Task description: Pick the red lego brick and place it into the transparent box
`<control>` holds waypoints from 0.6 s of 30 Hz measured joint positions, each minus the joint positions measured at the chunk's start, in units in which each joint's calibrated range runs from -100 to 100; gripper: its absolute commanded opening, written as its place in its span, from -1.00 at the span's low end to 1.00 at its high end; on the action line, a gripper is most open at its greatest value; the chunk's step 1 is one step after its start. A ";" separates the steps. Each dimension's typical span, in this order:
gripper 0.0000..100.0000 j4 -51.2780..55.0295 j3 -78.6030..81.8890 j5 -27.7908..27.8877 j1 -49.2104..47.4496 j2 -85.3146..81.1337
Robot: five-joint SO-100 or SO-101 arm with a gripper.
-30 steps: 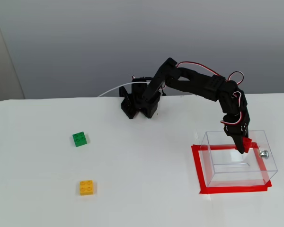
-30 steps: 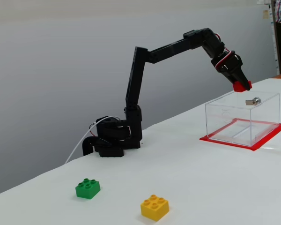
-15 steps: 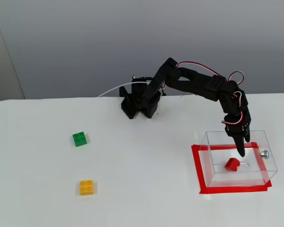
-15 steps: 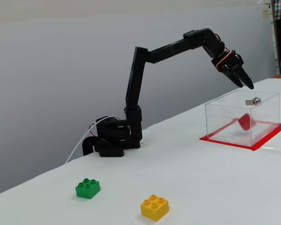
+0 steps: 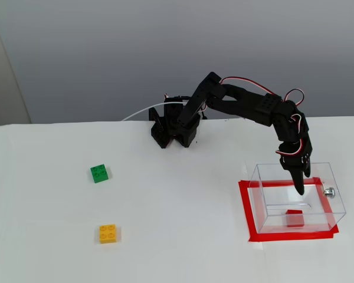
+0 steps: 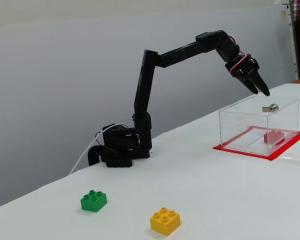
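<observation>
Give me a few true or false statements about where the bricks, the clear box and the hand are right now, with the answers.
1. The red brick lies on the floor of the clear box. True.
2. The hand is clamped on the red brick. False: it holds nothing and hangs above the box with its fingers slightly apart.
3. The green brick and the yellow brick sit inside the box. False: both lie on the bare table, far from it.
4. The box stands inside a red tape rectangle. True.
5. In a fixed view the yellow brick is nearer the camera than the green brick. True.
</observation>
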 measured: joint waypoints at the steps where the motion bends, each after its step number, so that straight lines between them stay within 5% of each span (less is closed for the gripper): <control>1: -0.75 0.00 0.00 0.00 0.00 0.00; 5: -0.98 1.46 0.00 0.00 0.00 0.00; 18: -0.97 6.26 0.00 0.00 1.28 -6.68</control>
